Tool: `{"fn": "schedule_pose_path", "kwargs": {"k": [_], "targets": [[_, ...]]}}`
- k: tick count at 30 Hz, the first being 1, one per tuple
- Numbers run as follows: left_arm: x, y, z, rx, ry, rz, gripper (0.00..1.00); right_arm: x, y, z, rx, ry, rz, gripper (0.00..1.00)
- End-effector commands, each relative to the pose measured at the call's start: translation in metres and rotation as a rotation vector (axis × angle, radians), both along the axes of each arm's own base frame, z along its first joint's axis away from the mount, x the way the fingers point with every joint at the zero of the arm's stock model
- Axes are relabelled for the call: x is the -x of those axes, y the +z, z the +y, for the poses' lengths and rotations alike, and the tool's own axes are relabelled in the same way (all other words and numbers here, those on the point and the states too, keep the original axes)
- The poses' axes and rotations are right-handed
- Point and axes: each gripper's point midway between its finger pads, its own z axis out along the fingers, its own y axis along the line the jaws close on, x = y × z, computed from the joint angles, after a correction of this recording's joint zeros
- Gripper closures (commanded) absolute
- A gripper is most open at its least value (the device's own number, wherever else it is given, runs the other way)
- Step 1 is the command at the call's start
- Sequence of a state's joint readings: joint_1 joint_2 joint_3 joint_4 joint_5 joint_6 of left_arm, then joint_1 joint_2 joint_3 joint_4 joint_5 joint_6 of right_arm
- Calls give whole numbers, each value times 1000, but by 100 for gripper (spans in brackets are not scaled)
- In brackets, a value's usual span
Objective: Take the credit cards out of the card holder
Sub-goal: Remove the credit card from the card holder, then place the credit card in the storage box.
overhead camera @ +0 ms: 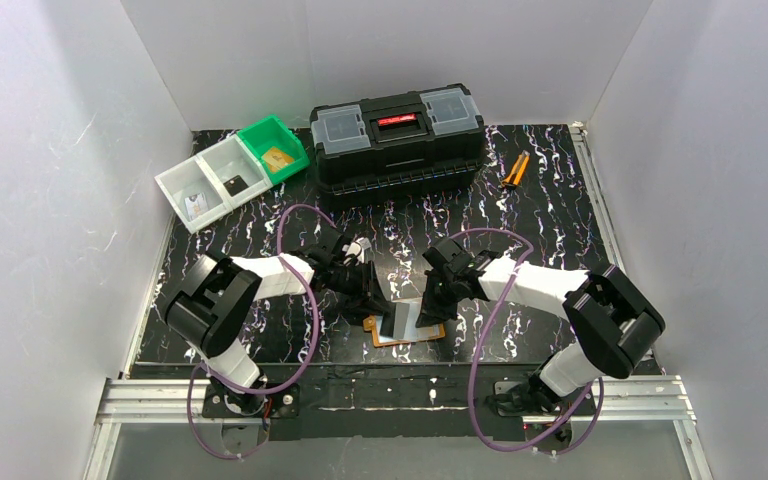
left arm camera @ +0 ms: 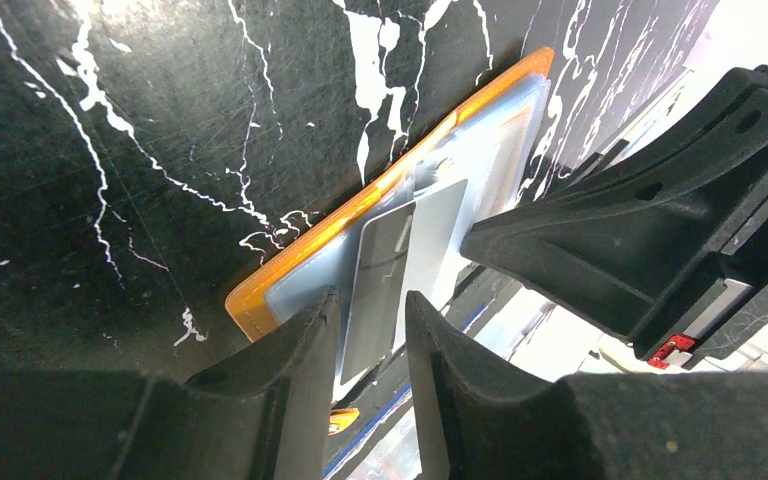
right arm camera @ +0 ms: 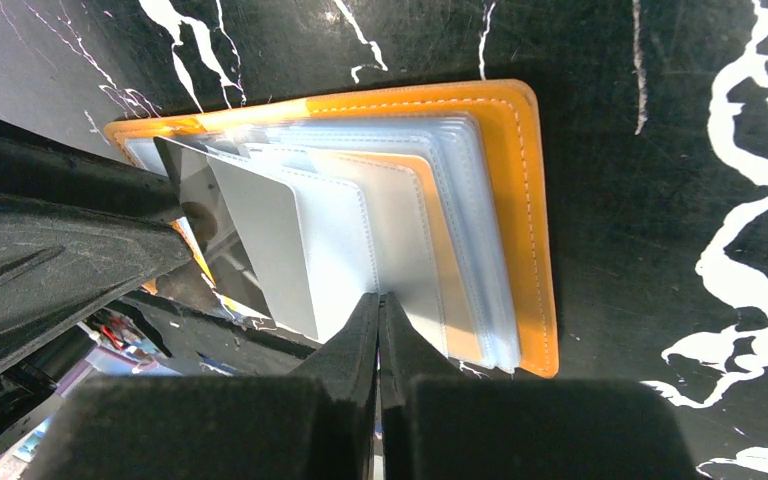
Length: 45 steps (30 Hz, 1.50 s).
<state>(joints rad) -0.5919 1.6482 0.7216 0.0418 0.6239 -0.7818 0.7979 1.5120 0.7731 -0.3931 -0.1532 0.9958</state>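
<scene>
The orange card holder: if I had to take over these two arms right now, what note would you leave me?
Left gripper: slightly open around a grey card sticking out of the card holder.
Right gripper: shut, tip on the holder's clear pockets.
Holder: lying open on the table, between both arms.
Done: one card partly out.
Left: pull it free, then any others.

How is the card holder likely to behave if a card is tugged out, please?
The card holder looks thin and light, so it would probably slide along unless pinned. Its clear sleeves fan loosely, likely floppy. The grey card looks straight-edged, probably stiff.
</scene>
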Motion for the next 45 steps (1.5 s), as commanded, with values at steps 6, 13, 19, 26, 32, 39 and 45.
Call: {"fn": "schedule_pose_path", "kwargs": {"k": [6,13,19,26,32,39,45], "targets": [[6,-5,-1,6,-41,21,69,10,-31,-36,189,2,43,99],[12,1,-17,54,-66,36,75,10,-33,-35,189,5,46,99],[12,2,-20,72,-45,55,95,10,-32,-36,189,7,44,99],[2,8,5,-72,6,21,100,10,-32,-37,184,4,38,99],[-13,33,41,-132,69,-56,100,8,-30,-39,162,3,22,99],[-28,95,34,-57,40,-165,100,-34,58,-2,4,62,-183,72],[-39,122,32,3,77,-192,100,-50,113,15,-95,99,-304,40]]}}
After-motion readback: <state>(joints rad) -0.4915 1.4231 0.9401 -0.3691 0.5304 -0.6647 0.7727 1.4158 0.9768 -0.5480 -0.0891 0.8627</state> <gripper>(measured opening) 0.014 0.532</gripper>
